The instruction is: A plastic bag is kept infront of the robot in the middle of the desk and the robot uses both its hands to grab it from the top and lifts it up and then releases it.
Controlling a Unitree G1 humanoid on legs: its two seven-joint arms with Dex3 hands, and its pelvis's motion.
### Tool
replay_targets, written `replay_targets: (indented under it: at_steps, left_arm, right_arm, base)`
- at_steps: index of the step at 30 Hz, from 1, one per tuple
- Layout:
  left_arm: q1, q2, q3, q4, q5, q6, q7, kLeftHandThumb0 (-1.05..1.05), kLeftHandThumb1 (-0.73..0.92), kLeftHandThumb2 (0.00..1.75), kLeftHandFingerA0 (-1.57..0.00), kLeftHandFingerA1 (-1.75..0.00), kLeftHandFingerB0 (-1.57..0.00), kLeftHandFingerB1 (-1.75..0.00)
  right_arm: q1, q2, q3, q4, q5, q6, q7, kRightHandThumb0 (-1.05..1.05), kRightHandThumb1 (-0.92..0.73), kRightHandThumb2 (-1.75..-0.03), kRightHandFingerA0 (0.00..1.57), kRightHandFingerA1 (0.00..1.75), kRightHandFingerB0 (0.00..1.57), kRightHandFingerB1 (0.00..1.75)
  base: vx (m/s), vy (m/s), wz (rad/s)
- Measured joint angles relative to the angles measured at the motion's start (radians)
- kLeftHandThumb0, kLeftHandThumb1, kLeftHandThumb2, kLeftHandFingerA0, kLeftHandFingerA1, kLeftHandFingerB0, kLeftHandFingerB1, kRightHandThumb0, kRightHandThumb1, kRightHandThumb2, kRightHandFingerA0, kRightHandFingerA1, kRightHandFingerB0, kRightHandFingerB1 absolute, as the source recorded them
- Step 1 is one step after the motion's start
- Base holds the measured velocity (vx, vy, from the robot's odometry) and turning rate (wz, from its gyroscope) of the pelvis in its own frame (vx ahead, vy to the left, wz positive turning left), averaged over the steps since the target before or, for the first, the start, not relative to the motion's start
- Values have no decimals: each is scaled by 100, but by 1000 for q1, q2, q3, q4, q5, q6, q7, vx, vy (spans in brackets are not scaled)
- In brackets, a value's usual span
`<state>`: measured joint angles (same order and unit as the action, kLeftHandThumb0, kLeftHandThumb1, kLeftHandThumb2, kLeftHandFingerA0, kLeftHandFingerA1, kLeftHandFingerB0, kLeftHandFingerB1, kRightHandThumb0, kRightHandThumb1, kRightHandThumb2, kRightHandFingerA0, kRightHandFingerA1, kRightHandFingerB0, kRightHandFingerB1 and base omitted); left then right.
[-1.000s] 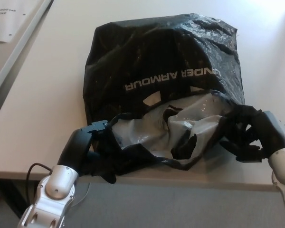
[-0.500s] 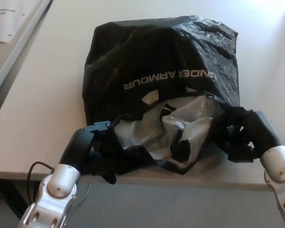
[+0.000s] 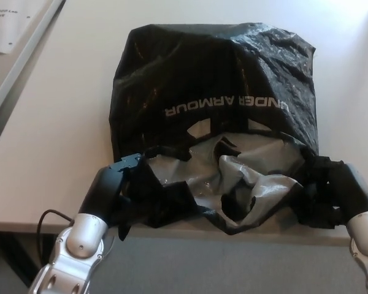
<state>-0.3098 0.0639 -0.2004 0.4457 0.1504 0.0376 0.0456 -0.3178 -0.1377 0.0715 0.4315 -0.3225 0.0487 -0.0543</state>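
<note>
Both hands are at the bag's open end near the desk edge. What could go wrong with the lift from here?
1. The left hand and right hand seem to pinch only thin, crumpled film at the mouth of the bag; it may slip or tear.
2. The mouth sags between the hands, so the lift may be lopsided.
3. The mouth overhangs the front edge of the desk; released there, the bag could slide off.

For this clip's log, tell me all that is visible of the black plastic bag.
The plastic bag is black, glossy and crinkled, with white "UNDER ARMOUR" lettering that reads upside down in the head view. It lies on the pale desk, its mouth toward the robot at the near edge, gaping to show a grey inner lining. A cut-out handle hole sits below the lettering. The left hand and right hand each clutch one side of the rumpled mouth.
</note>
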Motion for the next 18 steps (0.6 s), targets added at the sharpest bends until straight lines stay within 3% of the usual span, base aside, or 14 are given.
replay_targets:
  at_steps: [4, 5, 7, 9, 12, 13, 16, 17, 18]
  left_arm:
    - [-1, -2, -10, -19, 22, 17, 22, -41, 82, 63, -95, -175, -72, -174]
    - [1, -3, -11, -30, 29, 25, 25, -39, 80, 63, -96, -175, -74, -167]
    - [3, -7, -7, -42, 32, 29, 29, -40, 81, 65, -89, -175, -70, -175]
    - [3, -17, 1, -90, 30, 50, 24, -39, 83, 64, -99, -175, -72, -175]
    - [-26, -25, 18, -170, 21, 70, 5, -38, 83, 64, -98, -175, -72, -175]
    - [-39, -25, 23, -187, 18, 71, -1, -36, 81, 65, -103, -175, -74, -175]
    - [-125, -26, 57, -252, -3, 77, -24, -38, 78, 64, -101, -174, -80, -167]
    - [-151, -25, 66, -267, -7, 78, -28, -40, 78, 64, -99, -175, -76, -170]
    - [-183, -23, 75, -285, -10, 77, -32, -40, 78, 64, -99, -175, -76, -170]
  right_arm:
    - [0, 12, -5, -4, 9, -9, -12, -10, -66, -55, 74, 175, 61, 175]
    - [0, 16, -6, -9, 11, -14, -17, -12, -66, -57, 74, 175, 60, 173]
    - [-2, 20, -9, -22, 13, -14, -23, -7, -67, -56, 80, 175, 66, 175]
    - [-24, 33, -30, -42, 27, -18, -27, -12, -69, -57, 80, 175, 67, 175]
    - [-83, 60, -70, -80, 61, -26, -29, -15, -69, -57, 80, 175, 67, 175]
    - [-99, 65, -79, -90, 69, -29, -29, -32, -50, -82, 117, 144, 98, 132]
    - [-192, 90, -113, -149, 100, -28, -34, -36, -51, -85, 122, 145, 97, 131]
    - [-217, 98, -121, -169, 110, -25, -34, -33, -73, -58, 91, 175, 63, 173]
    - [-250, 109, -130, -198, 122, -17, -34, -33, -73, -58, 91, 175, 63, 173]
  base:
    - [0, 0, 0]
    - [0, 0, 0]
    - [0, 0, 0]
    - [0, 0, 0]
    - [0, 0, 0]
    - [0, 0, 0]
    - [0, 0, 0]
    - [0, 0, 0]
    - [0, 0, 0]
